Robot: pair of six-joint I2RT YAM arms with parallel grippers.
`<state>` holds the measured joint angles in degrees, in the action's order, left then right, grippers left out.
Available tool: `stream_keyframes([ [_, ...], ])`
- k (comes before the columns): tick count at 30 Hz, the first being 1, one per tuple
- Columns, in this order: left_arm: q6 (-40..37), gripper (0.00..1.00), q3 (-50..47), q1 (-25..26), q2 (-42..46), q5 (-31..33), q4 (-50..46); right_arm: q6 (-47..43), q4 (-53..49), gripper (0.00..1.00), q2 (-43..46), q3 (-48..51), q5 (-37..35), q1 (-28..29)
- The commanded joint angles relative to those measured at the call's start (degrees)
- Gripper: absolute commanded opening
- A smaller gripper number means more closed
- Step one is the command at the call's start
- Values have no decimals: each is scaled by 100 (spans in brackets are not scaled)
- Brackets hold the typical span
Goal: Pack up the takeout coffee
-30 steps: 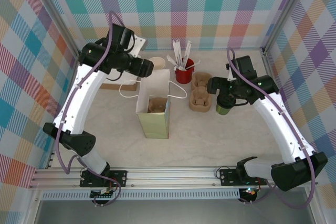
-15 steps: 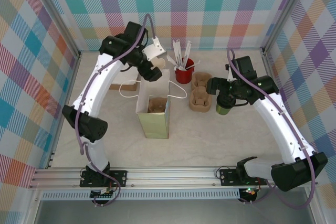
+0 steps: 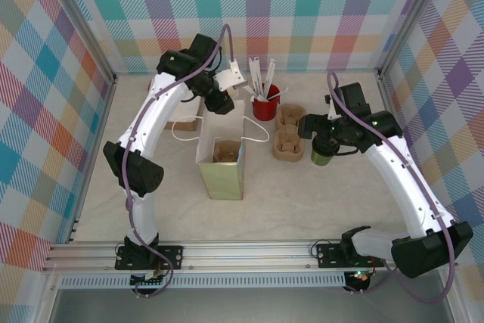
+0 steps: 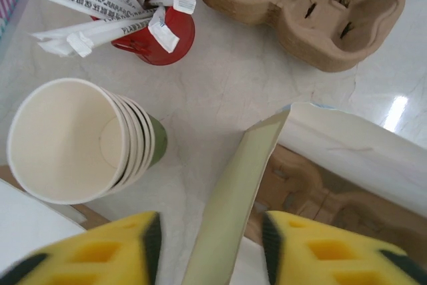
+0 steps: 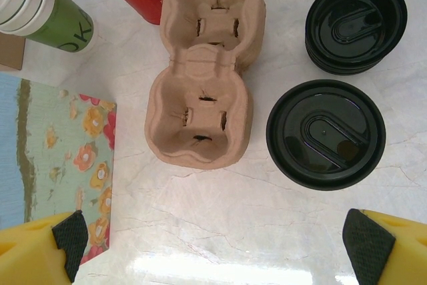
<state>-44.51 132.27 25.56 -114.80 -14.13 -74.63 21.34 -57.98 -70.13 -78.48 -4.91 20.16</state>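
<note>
Starting at the left: finding the left gripper [image 3: 219,101] swung in from the bag's far-left side over the last second and now hanging at the back rim of the paper bag [image 3: 221,170], just beside the stack of lidless cups [image 4: 73,141]. Seeing its jaws drawing in from wide to part-narrow, straddling the bag's wall, with the pads [image 4: 87,255] seemingly not yet pressing on it. Judging this as taking hold of the rim to keep the mouth open for loading. Noting a cardboard carrier [image 4: 313,198] already lying inside the bag.

Moving right: passing the red holder [image 3: 265,106] of wrapped straws and the spare carriers [image 3: 287,130], both standing untouched. Finding the takeout coffee [image 5: 325,133] standing lidded on the table, right of the carriers and next to the loose black lids [image 5: 355,23]. Recording the right gripper [image 3: 324,141] hovering above it, unchanged, jaws spread wide and grasping nothing.

Concluding: coffee not yet lifted; apparently waiting on the bag grip before picking up the cup.
</note>
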Motion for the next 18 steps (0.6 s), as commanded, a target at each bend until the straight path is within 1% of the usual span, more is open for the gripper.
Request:
stream_keyframes([
  [1, -11, 20, 163, -34, -52, -157, -109, -113, -64, 100, 118, 51, 47, -44],
  [3, 83, 8, 166, -17, -2, -131, -62, -113, -72, 100, 138, 69, -12, -48],
  [7, 564, 1, 174, 95, 131, 23, -50, -154, -187, 100, 144, 63, -164, -65],
  [12, 1460, 0, 161, 216, 290, -7, -147, -179, -336, 100, 144, 100, -290, -198],
  [18, 2868, 0, 125, 359, 438, 62, -253, -251, -516, 100, 52, 248, -265, -491],
])
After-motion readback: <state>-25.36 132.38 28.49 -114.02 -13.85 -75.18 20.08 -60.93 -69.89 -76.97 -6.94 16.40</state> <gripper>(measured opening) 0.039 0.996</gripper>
